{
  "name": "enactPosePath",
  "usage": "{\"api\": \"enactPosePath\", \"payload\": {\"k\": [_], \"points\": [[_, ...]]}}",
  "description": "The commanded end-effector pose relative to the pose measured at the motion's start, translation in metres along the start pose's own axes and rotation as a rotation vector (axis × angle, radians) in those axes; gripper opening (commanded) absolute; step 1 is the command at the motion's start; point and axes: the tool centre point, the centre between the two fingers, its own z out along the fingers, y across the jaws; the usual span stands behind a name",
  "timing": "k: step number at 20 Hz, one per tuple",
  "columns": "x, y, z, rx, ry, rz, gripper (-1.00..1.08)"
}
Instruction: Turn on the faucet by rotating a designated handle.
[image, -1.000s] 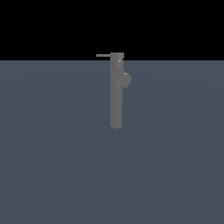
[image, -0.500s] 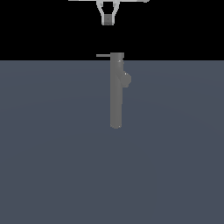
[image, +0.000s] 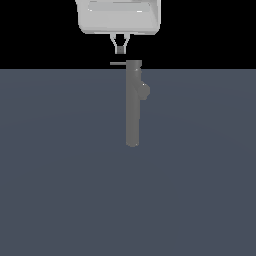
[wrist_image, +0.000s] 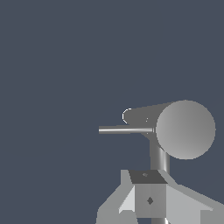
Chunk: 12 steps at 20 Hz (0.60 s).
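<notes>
The exterior view looks from some way off and level-on at the faucet, whose column stands upright mid-frame, with the end effector hanging at the upper edge against black background. The wrist view sits close above and looks straight down the column, so the faucet's round top fills much of the frame, with the gripper fingers in the foreground. Both views share the faucet top and its handle.
</notes>
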Motion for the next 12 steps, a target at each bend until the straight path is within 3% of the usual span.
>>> {"api": "enactPosePath", "payload": {"k": [1,12], "points": [[0.018,-0.002,0.009,-0.001,0.000,-0.005,-1.00],[0.064,-0.008,0.032,-0.005,-0.001,-0.019,-1.00]]}}
